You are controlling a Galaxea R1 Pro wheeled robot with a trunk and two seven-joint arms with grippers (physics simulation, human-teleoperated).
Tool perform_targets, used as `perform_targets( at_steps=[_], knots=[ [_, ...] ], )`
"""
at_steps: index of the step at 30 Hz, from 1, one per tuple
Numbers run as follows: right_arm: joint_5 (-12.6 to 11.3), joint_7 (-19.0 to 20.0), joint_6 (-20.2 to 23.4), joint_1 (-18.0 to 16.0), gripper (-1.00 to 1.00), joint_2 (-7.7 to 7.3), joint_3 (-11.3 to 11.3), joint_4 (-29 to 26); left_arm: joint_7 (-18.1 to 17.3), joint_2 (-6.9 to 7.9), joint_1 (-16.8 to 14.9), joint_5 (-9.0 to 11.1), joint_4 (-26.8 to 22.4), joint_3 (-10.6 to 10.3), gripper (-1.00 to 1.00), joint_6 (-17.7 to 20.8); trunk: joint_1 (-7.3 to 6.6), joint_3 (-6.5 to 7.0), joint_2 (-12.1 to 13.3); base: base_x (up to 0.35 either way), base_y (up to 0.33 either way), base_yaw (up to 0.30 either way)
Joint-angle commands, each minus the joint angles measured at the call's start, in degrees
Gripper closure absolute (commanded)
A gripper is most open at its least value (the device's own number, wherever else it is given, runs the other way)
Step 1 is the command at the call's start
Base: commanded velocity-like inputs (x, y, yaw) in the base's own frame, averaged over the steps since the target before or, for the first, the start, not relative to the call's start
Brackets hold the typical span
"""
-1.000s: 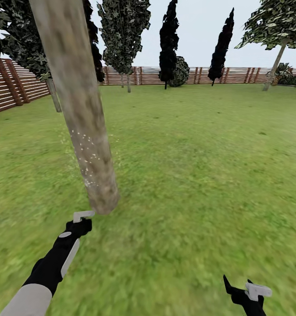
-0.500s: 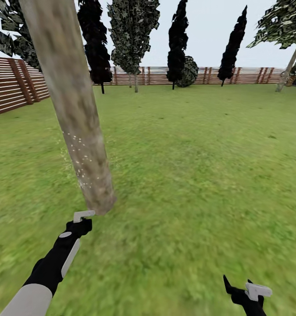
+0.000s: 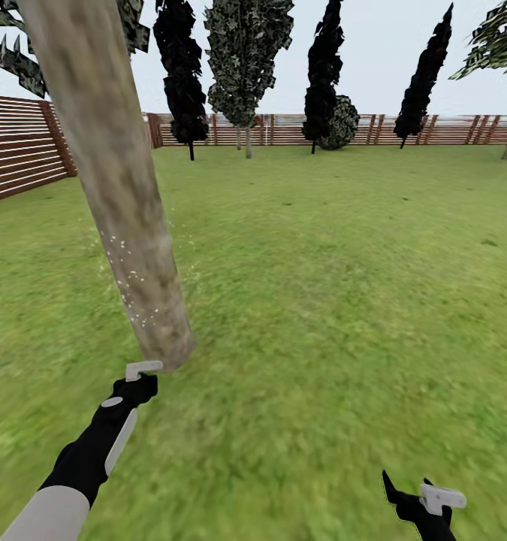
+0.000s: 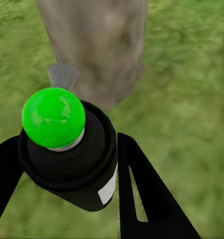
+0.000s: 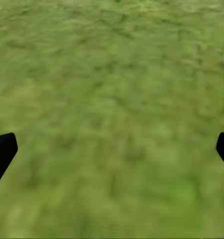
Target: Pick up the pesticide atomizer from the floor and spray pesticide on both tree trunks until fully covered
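The left gripper (image 4: pixel 67 164) pinches the small black green-capped pesticide atomizer (image 4: pixel 67 154) just beside the base of the thick mottled grey-beige tree trunk (image 3: pixel 125 218). White droplets speckle only the trunk's lower part, so I judge spraying unfinished, with the second tree untreated. The right gripper (image 5: pixel 112 149) hangs spread over grass (image 3: pixel 343 300), well apart from the trunk.

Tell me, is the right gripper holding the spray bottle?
No, the right gripper is open over bare grass; the pesticide atomizer sits in the left gripper.

Glossy green plastic-looking cap (image 4: pixel 53 117) on the matt black bottle (image 4: pixel 77 164); trunk (image 3: pixel 122 203) mottled, rough grey-beige bark; slatted wooden fence (image 3: pixel 20 154) upper left.
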Motion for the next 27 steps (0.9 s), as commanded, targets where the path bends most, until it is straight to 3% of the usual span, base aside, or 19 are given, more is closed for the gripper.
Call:
perform_targets(
  at_steps=[1,15,27],
  knots=[
    [0.0,0.0,0.0,0.0,-1.0,0.0,-0.01,0.0,0.0,0.0,0.0,-0.02,0.0,-0.03,1.0,-0.03,0.0,0.0,0.0,0.15,-0.265,0.0],
    [0.0,0.0,0.0,0.0,-1.0,0.0,-0.02,0.0,0.03,0.0,0.0,-0.12,-0.02,0.02,1.0,-0.07,0.0,0.0,0.0,0.147,-0.265,0.242],
    [0.0,0.0,0.0,0.0,-1.0,0.0,-0.02,0.0,0.03,0.0,0.0,-0.28,-0.03,0.03,1.0,0.0,0.0,0.0,0.0,0.075,-0.267,0.021]
  ],
)
